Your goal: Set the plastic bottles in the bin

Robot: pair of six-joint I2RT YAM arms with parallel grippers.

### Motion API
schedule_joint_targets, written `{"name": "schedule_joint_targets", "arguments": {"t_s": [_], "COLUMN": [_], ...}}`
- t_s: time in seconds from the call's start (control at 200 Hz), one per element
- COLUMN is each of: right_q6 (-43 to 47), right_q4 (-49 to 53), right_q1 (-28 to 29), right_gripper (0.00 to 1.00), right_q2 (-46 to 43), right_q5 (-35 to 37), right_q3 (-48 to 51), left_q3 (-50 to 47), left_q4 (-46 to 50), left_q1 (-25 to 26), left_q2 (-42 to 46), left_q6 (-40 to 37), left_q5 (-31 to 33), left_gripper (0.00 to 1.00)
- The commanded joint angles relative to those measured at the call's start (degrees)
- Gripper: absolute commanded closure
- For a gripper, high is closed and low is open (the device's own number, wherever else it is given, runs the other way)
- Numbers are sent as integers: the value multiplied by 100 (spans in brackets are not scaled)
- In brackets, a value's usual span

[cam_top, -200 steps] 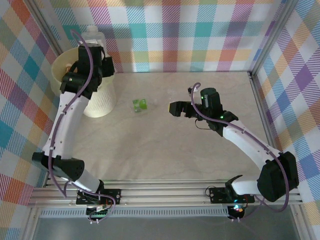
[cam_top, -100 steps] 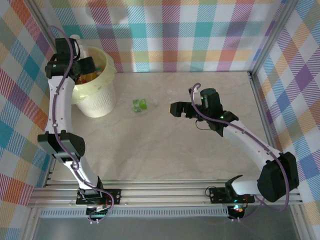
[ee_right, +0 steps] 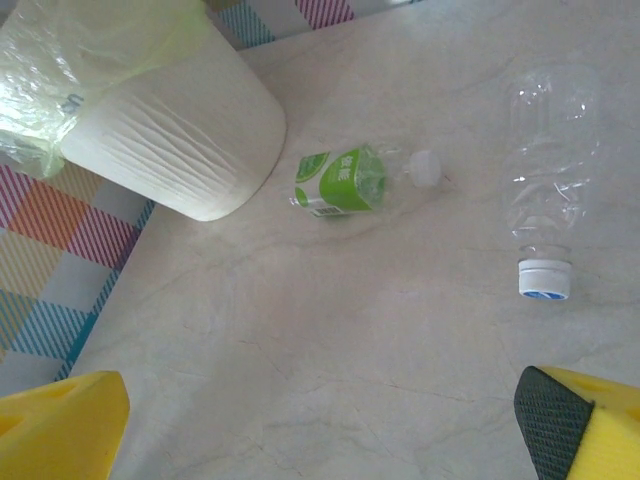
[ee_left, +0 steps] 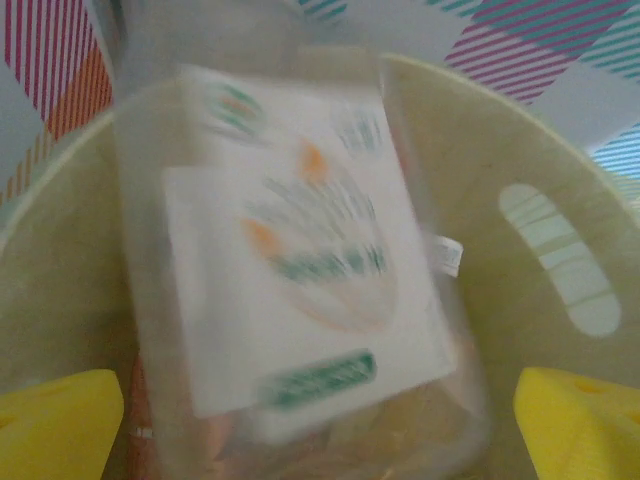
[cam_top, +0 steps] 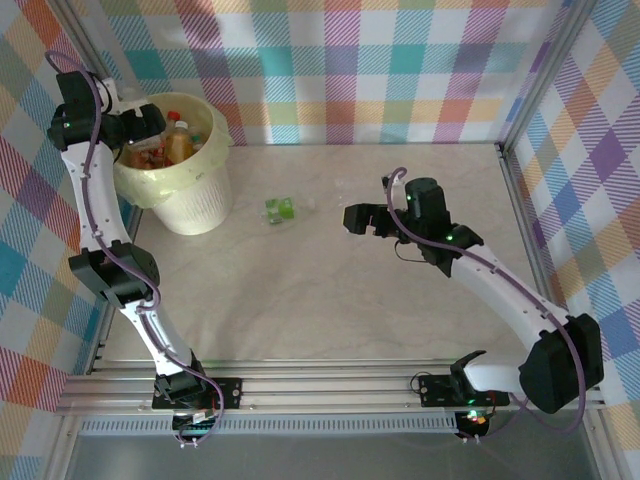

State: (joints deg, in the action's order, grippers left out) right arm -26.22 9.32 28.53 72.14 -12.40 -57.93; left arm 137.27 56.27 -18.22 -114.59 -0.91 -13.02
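The pale-yellow bin (cam_top: 203, 196) stands at the far left with several bottles (cam_top: 178, 146) inside. My left gripper (cam_top: 148, 122) hangs over its rim, open. In the left wrist view a blurred clear bottle with a white label (ee_left: 300, 260) lies between the wide-apart yellow fingers (ee_left: 60, 420), over the bin's inner wall (ee_left: 545, 130). A crushed green-labelled bottle (cam_top: 279, 209) (ee_right: 340, 182) lies on the table right of the bin. My right gripper (cam_top: 356, 219) (ee_right: 320, 430) hovers open above the table. A clear bottle with a white cap (ee_right: 548, 170) lies under its fingertips.
A white cap (ee_right: 425, 168) sits on the green bottle's neck. The bin's ribbed white body (ee_right: 180, 140) and its yellowish liner (ee_right: 90, 50) show at the upper left of the right wrist view. Checked walls and a metal frame enclose the marble-look table (cam_top: 330, 300).
The left arm swung down and left, off the front of the bin to its far-left rim. The bottle it carried is now loose between open fingers. The right arm barely moved.
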Motion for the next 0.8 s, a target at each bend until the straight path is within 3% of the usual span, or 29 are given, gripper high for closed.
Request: {"name": "schedule_joint_targets", "arguments": {"t_s": [0.0,0.175,0.42,0.535,0.61,0.795], "right_q6": [75,52,47,-19,-124,-268], "right_q4": [31,-48,-30,-104,-214,-403], "right_q1": [29,30,29,29,29,29], "right_gripper": [0,0,0,0,0,0], "right_q2": [-101,-47,54,88,90,83], "right_q5": [91,65,38,139,231,485], "right_q3": [65,63,-7,8,53,169], "left_q3": [174,170,-206,-794,-1248,-2625], "left_q4": [-91,-112,-352,-869,-1170,-1858], "left_q1": [-13,-12,41,408,808,2281], "left_q2": [250,341,642,1041,1415,2380], "left_q6": [111,275,866,1233,1301,1065], "left_q5": [-420,-269,-1293,-1794,-1498,179], "left_gripper": [0,0,0,0,0,0]}}
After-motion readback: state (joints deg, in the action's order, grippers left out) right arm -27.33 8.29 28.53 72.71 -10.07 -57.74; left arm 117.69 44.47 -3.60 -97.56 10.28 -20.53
